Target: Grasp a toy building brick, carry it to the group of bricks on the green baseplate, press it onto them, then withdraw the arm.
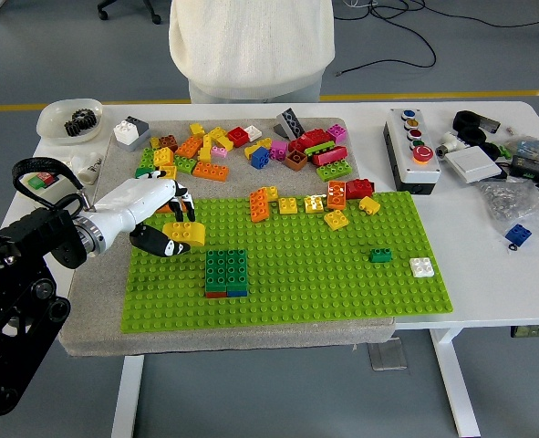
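Left hand over green baseplate near its 10 o'clock corner, fingers closed around yellow brick. Brick held above studs, just at 10 o'clock of green brick stack, not touching it. Loose brick pile at 12 o'clock on grey mat. Person stands at table's far side.

A yellow brick is held in a white hand with black fingertips. The baseplate is bright green, and the stacked block on it is dark green over red and blue. A grey mat is seen on the white table.
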You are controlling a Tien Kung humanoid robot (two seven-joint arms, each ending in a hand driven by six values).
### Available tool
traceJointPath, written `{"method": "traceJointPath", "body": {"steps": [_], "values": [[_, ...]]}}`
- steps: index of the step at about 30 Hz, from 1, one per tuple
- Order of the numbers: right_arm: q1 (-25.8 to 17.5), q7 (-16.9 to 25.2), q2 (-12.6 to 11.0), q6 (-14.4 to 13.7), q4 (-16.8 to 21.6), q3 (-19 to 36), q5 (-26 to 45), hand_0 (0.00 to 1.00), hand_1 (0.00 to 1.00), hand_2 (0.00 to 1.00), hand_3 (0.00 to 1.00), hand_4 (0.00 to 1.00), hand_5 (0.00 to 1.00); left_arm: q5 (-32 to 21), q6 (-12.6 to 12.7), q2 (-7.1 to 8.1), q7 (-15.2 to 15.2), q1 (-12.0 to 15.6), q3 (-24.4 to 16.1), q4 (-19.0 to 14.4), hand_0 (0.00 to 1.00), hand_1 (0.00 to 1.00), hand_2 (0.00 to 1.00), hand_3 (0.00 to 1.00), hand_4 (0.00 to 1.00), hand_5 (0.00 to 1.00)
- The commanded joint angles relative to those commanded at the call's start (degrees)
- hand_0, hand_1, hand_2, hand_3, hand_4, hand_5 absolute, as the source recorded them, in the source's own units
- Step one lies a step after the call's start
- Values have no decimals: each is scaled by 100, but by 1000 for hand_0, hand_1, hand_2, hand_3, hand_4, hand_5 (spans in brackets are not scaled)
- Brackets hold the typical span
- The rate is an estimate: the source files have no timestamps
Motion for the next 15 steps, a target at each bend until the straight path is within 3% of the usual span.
{"method": "traceJointPath", "body": {"steps": [15], "values": [[-7, 1, -11, -7, 0, 11, 0, 746, 644, 717, 635, 891, 485, 0, 2, -60, 199, 125, 205, -321, 998, 611, 453, 521, 841, 2]]}}
